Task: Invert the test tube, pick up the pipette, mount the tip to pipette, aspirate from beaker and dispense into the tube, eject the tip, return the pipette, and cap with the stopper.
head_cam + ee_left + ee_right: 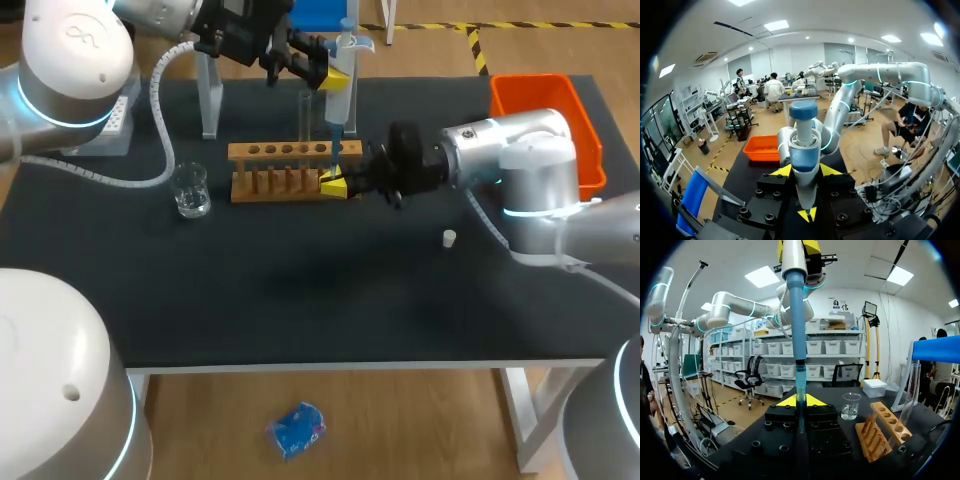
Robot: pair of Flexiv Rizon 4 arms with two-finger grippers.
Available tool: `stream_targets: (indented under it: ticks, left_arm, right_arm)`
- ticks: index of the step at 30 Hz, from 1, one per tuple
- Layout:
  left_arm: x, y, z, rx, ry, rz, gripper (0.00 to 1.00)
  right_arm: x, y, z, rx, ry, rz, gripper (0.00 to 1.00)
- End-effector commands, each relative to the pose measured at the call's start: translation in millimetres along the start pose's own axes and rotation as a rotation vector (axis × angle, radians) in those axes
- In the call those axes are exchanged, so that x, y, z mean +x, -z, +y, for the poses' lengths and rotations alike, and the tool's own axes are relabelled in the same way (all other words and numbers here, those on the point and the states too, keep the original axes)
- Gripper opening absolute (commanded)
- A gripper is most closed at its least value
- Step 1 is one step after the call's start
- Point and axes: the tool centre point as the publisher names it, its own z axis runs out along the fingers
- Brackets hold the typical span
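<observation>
Bright, even light from overhead fills the head view. The black table (300, 320) takes it without glare, and a soft shadow seems to lie at mid-frame. The left arm (70, 55), upper left of the frame, shines almost white. The beaker (190, 190) shows small glints. In both wrist views the ceiling panels (776, 25) burn white, and lines bow towards the rim.
</observation>
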Motion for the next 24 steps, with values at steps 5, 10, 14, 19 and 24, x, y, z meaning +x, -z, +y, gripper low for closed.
stream_targets:
  ticks: [5,10,14,19,24]
  left_arm:
    - [-0.2,1,-0.4,-0.003,0.001,0.001,0.0]
    - [-0.2,1,-0.4,-0.003,0.001,0.001,0.0]
    - [-0.2,1,-0.4,-0.003,0.001,0.001,0.0]
    - [-0.2,1,-0.4,-0.003,0.001,0.001,0.0]
    - [-0.2,1,-0.4,-0.003,0.001,0.001,0.0]
  right_arm:
    - [2,0,6,-0.003,0.0,-0.011,0.0]
    - [1,2,13,-0.005,0.012,-0.017,0.0]
    - [2,4,18,0.013,0.016,-0.022,0.0]
    - [2,5,20,0.029,0.014,-0.003,0.0]
    - [2,5,20,0.029,0.014,-0.003,0.0]
